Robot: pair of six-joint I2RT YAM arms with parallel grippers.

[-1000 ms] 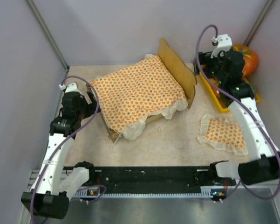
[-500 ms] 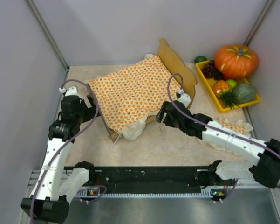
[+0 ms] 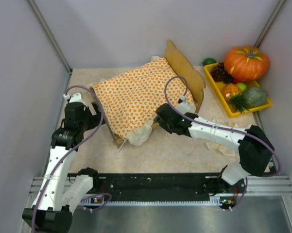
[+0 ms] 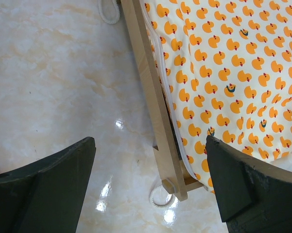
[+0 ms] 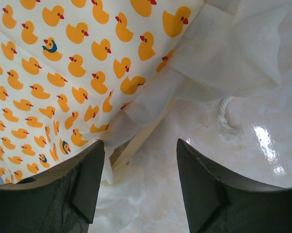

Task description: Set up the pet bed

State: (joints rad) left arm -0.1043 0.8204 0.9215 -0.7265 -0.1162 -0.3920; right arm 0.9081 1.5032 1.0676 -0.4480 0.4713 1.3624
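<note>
The right arm had swung across from the back right corner, where it hung over the yellow tray point(image 3: 234, 112) of fruit a second before, and reached the near long side of the pet bed point(image 3: 184, 65); the tray and the pumpkin point(image 3: 246, 62) stood uncovered again. The left arm had barely shifted, and the bed itself had not moved.

The bed sat in the middle of the worktop point(image 3: 150, 150), its long axis running from the near left to the far right, headboard at the far right end, with the duck-print bedspread point(image 3: 136, 97) draped over it. The right pincer point(image 3: 161, 119) was open, its jaws spread over the white ruffle and the strip of wooden rail showing under it in the wrist view point(image 5: 139, 143). The left pincer point(image 3: 93, 108) was open too, and wide, poised above the wooden side rail point(image 4: 155, 111) at the foot corner, one jaw over bare worktop and the other over the cloth.

So each arm had one end of the bedspread within reach: the left at the foot, the right along the near edge towards the headboard. Judging by this, the next move was probably to tidy the hanging ruffle, and the right pincer was the closer of the two to it
</note>
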